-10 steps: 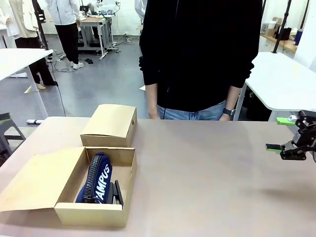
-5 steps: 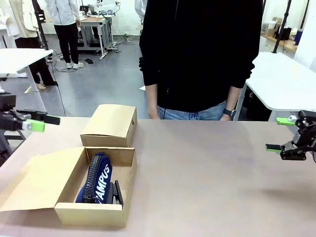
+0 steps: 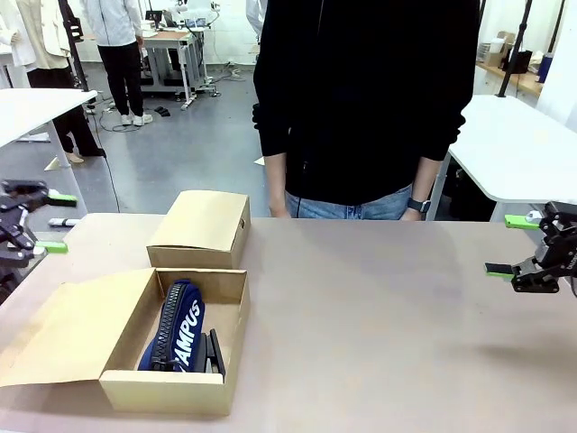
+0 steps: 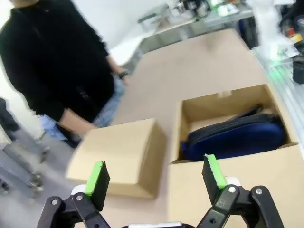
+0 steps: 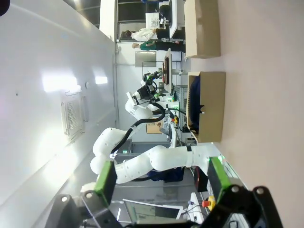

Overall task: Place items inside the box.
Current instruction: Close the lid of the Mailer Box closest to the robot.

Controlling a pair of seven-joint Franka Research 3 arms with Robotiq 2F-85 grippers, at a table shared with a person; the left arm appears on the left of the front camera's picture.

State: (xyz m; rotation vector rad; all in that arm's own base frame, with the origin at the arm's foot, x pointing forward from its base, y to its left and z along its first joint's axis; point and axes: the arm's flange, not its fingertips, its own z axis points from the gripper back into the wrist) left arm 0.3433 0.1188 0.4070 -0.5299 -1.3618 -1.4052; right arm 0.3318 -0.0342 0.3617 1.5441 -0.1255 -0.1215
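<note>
Front cam: navy zip pouch lettered "CAMPUS" (image 3: pixel 176 327) already sits lengthwise, near-to-far, in the open brown cardboard box (image 3: pixel 171 390), near left on my desk (image 3: pixel 379 325). Left end effector (image 3: pixel 32 221) is far left, released; right end effector (image 3: pixel 516 245) far right, released too.

Left wrist cam: box lies ahead of the spread green pads (image 4: pixel 97 178).

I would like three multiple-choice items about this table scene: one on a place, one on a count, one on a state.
1. Where does the navy pouch lie?
A. on the bare table
B. inside the open box
C. on the closed box

2. How many cardboard boxes stand on the table?
A. one
B. two
C. three

3. How is the left hand?
A. open and holding nothing
B. shut on the pouch
C. shut on a box flap

Answers: 1 B, the pouch sits between the open box's walls. 2 B, one open and one closed behind it. 3 A, its green pads stand wide apart with nothing between.
</note>
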